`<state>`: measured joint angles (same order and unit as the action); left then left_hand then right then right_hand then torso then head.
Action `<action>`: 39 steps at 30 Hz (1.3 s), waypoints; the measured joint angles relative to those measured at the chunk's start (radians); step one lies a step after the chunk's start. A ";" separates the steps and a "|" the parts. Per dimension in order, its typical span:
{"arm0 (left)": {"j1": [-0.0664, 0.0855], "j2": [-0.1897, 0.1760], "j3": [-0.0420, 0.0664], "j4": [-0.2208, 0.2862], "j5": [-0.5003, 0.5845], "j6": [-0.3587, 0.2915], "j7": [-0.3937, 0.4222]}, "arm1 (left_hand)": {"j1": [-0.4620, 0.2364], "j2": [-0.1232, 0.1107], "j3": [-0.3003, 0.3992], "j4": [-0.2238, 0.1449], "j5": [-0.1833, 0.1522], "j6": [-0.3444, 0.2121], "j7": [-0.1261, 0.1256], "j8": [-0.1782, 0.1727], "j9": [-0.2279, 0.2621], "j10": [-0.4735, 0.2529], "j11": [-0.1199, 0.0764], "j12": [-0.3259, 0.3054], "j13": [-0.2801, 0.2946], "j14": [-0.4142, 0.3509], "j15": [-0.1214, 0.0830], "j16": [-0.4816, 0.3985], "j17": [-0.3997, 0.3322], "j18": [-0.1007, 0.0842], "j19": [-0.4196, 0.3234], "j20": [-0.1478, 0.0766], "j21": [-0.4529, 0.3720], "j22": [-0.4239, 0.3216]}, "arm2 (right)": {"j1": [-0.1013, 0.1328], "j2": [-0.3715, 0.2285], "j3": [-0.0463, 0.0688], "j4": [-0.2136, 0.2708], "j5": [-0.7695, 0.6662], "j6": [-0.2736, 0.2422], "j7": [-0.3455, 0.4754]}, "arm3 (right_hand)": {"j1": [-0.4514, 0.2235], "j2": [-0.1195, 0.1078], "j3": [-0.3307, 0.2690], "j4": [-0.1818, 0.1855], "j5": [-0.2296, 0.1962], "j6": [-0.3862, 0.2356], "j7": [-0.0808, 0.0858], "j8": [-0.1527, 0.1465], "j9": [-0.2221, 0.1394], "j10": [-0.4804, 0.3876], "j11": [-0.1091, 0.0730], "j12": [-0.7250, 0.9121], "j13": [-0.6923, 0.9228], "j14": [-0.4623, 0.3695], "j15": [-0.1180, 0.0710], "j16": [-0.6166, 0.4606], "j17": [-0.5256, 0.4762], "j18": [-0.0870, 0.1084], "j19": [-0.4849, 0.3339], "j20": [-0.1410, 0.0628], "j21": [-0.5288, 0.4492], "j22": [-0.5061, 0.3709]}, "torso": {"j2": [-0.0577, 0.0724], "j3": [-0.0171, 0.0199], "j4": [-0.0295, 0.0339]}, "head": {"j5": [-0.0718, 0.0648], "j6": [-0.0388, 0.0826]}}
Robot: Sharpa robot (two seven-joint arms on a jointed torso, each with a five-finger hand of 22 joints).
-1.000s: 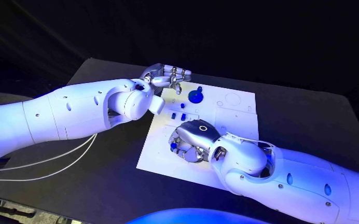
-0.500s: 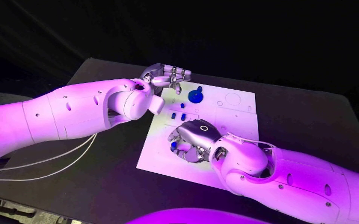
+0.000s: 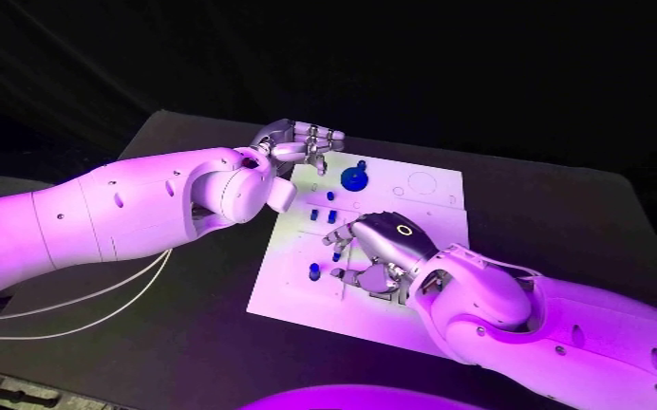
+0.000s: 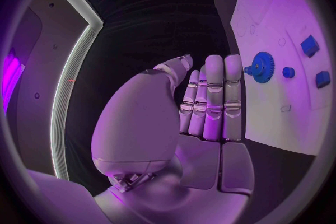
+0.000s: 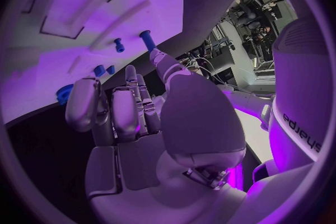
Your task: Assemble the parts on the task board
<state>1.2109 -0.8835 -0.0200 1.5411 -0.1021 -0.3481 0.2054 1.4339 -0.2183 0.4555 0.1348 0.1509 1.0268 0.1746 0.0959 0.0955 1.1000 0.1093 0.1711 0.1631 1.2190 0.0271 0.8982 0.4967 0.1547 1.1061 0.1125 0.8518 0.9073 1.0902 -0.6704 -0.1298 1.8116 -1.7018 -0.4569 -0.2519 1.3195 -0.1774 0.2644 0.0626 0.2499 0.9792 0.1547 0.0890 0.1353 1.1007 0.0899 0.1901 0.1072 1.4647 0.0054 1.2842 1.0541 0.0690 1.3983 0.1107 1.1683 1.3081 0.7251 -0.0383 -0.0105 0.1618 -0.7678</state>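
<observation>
A robotics laboratory or demonstration bay: a matt black bench [image 3: 178, 135] carries a flat white plastic task board [image 3: 411, 211] under coloured stage lighting, with cluttered equipment racks [image 5: 241, 14] behind and a lit strip-light panel [image 4: 73, 61].

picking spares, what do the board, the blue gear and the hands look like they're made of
Board: probably matte white plastic or painted plate; flat, with shallow outlined recesses and no glare.
Gear: likely moulded blue plastic, uniform colour, fine teeth.
Left hand and right hand: silver, metal-looking segments with soft sheen; could be coated plastic.
</observation>
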 measured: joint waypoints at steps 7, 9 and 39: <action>0.000 -0.004 -0.003 0.000 0.000 0.000 0.000 | 0.000 0.000 0.000 0.000 0.000 0.000 0.000 0.000 0.000 0.000 0.000 0.000 0.000 0.000 0.000 0.000 0.000 0.000 0.000 0.000 0.000 0.000 | 0.055 -0.193 0.004 0.055 0.219 -0.030 0.030 | -0.034 0.013 -0.032 0.038 0.020 0.084 -0.032 0.038 0.020 0.198 -0.046 0.144 0.074 0.001 -0.032 0.052 0.078 0.000 0.040 -0.028 0.085 0.000 | -0.004 -0.0006 -0.0042 | -0.043 0.012; 0.000 -0.005 -0.004 0.000 0.000 0.000 0.000 | 0.000 0.000 0.000 0.000 0.000 0.000 0.000 0.000 0.000 0.000 0.000 0.000 0.000 0.000 0.000 0.000 0.000 0.000 0.000 0.000 0.000 0.000 | 0.062 -0.247 0.004 0.068 0.294 -0.032 0.034 | -0.038 0.011 -0.051 0.046 0.032 0.096 -0.044 0.042 0.028 0.212 -0.058 0.198 0.125 0.002 -0.042 0.061 0.091 0.000 0.051 -0.040 0.101 0.000 | -0.006 -0.0006 -0.0066 | -0.057 0.014; -0.005 -0.006 -0.014 0.004 0.005 0.001 0.002 | 0.000 0.000 -0.006 0.000 0.000 0.000 0.000 0.000 0.000 0.000 0.000 0.007 0.000 0.000 0.000 0.000 -0.001 0.000 0.000 0.000 0.000 0.000 | -0.020 -0.424 -0.018 0.148 0.414 -0.007 -0.193 | -0.116 0.058 -0.311 0.225 0.190 0.120 -0.075 0.128 0.193 0.287 -0.091 1.054 1.096 0.002 -0.067 0.168 0.254 -0.016 0.066 -0.060 0.243 0.000 | -0.020 0.0059 -0.0201 | -0.149 -0.001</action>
<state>1.2062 -0.8896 -0.0336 1.5447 -0.0969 -0.3476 0.2075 1.4339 -0.2183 0.4500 0.1346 0.1509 1.0269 0.1746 0.0959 0.0957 1.1001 0.1093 0.1781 0.1631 1.2190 0.0271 0.8982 0.4960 0.1547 1.1061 0.1125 0.8518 0.9073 1.0702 -1.0949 -0.1480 1.9601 -1.2875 -0.4640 -0.4450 1.2036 -0.1192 -0.0464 0.2878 0.4401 1.0993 0.0794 0.2170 0.3287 1.3875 -0.0010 1.2439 1.2029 1.4666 -0.0611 1.4520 1.3082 0.0527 1.4644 0.0511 1.4113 1.3076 0.7054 -0.0324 -0.0306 0.0128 -0.7689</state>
